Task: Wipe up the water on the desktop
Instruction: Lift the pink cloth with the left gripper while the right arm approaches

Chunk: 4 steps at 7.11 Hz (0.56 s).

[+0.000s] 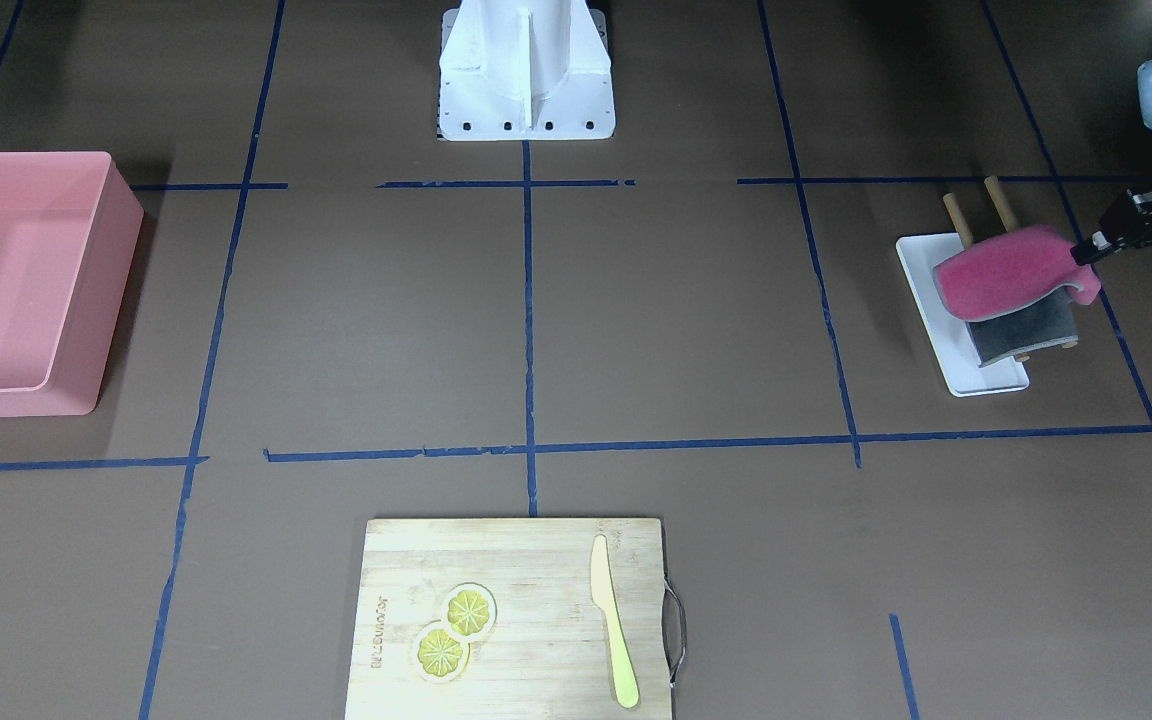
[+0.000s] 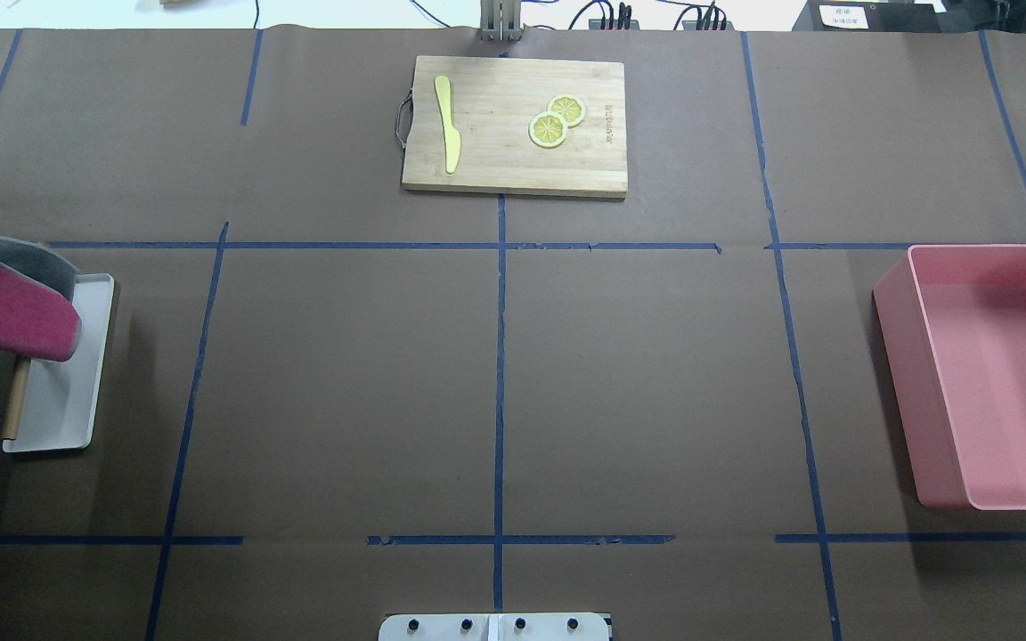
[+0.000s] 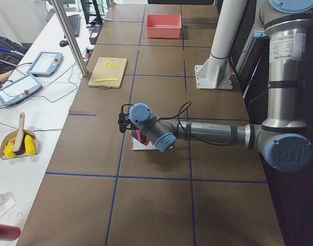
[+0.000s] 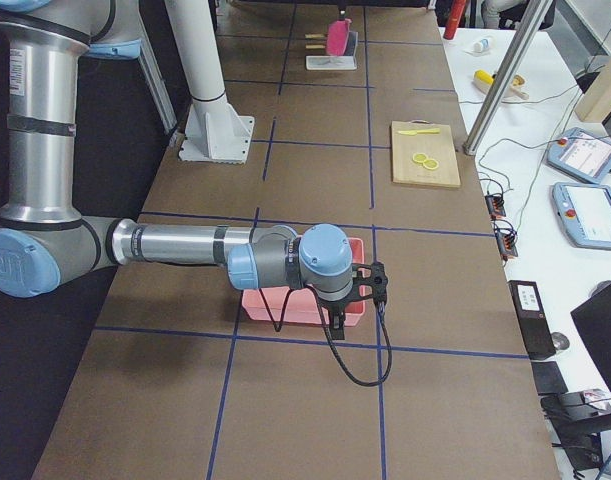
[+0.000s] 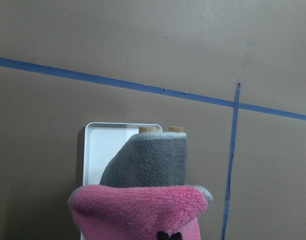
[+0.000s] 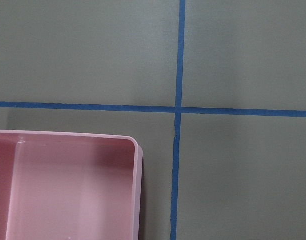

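The brown desktop (image 1: 686,330) with its blue tape grid shows no water that I can make out. A cloth, pink on one side and grey on the other, hangs on a rack with wooden rods (image 1: 956,215) in a white tray (image 1: 921,300). My left gripper (image 1: 1096,245) is shut on the cloth's end and holds it raised over its own grey side. In the left wrist view the cloth's pink side (image 5: 137,212) fills the bottom, with its grey side (image 5: 147,162) beyond. My right gripper (image 4: 350,305) hovers by the pink bin's corner; I cannot tell if it is open or shut.
A pink bin (image 1: 26,290) stands on the robot's right side of the desktop. A wooden cutting board (image 1: 516,615) with a yellow knife (image 1: 614,620) and two lemon slices (image 1: 456,630) lies at the far edge. The white robot base (image 1: 526,70) is at the near edge.
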Tool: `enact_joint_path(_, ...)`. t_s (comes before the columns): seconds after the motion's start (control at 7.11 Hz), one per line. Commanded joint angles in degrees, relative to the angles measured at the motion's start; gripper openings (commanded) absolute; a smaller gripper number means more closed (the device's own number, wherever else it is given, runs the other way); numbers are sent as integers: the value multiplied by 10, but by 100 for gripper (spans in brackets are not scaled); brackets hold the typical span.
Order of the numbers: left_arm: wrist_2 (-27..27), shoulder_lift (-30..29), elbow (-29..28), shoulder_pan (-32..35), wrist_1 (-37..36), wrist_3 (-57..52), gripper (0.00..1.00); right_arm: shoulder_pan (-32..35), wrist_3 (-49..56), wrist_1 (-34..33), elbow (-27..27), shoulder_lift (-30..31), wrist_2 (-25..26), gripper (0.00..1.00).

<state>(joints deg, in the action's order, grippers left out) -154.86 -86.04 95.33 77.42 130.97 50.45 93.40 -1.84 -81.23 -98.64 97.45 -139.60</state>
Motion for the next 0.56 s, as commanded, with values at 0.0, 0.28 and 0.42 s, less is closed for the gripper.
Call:
enact_joint_path(0.0,-43,-18,46,37,-84,1,0,-1,-2,15,-2,-5,-2,100)
enact_joint_path(0.28,-47,-57,188,55,-302,1,0,-1,0,15,-2,-4,-7,100)
enact_joint_path(0.42,-44,-109,239,62,-425,3,0,-4,0,17,-6,-7,-9,100)
